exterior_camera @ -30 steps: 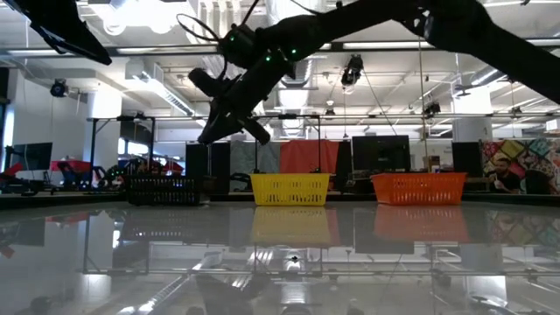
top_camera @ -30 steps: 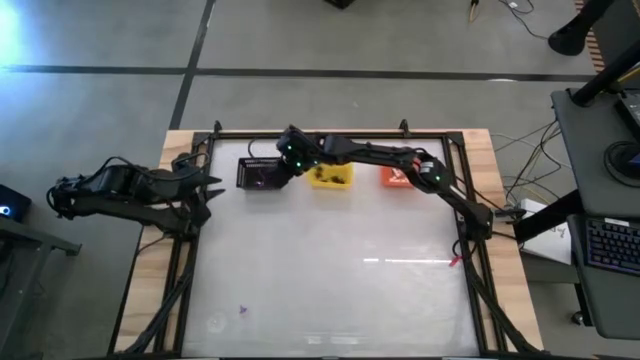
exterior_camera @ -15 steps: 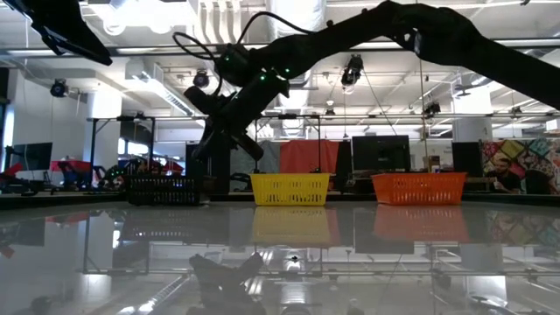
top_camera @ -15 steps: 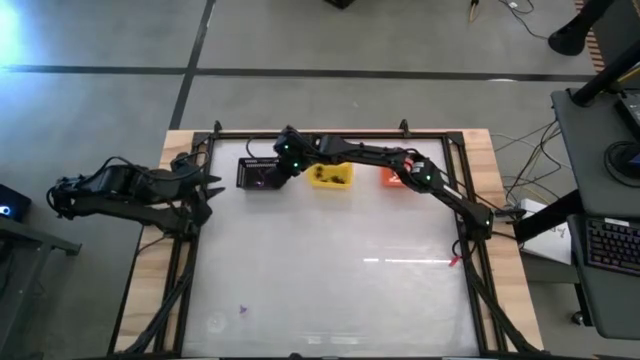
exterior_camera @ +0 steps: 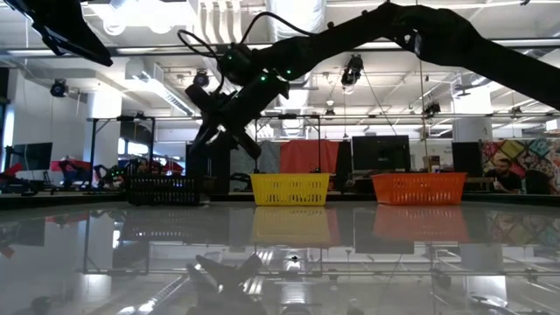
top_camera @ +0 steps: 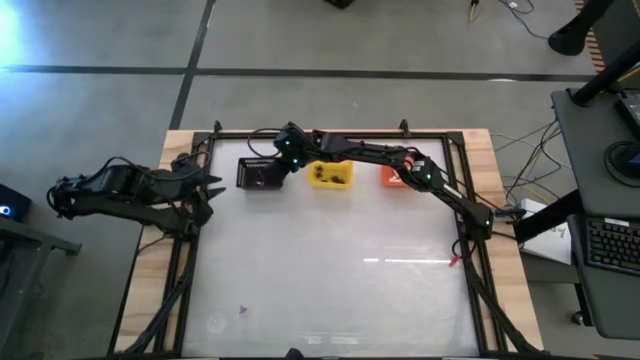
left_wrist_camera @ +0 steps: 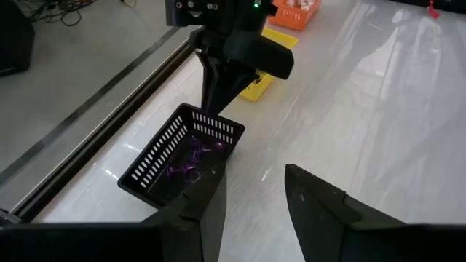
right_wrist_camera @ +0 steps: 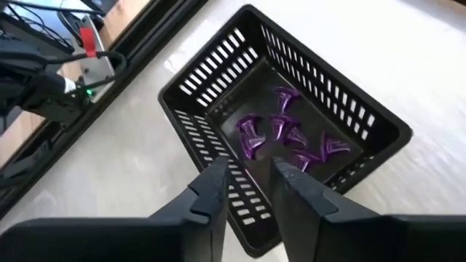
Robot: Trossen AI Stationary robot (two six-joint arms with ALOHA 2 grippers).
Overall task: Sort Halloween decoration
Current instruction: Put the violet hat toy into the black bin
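Several purple Halloween decoration trinkets (right_wrist_camera: 287,138) lie on the floor of the black basket (top_camera: 258,173) at the table's far side. My right gripper (right_wrist_camera: 247,171) hangs above that basket's right end, slanting down, open, with nothing between its fingers; it also shows in the left wrist view (left_wrist_camera: 211,94). My left gripper (left_wrist_camera: 255,182) waits open at the table's left edge (top_camera: 205,185), touching nothing. One small trinket lies on the table near its front left corner.
A yellow basket (top_camera: 330,177) with dark trinkets and an orange basket (top_camera: 393,177) with white ones stand in a row to the right of the black basket. A black frame (top_camera: 330,133) rims the table. The wide glossy middle of the table (top_camera: 330,260) is bare.
My right gripper has moved a little toward the table's left edge and slightly down, coming over the black basket. The baskets have stayed where they were.
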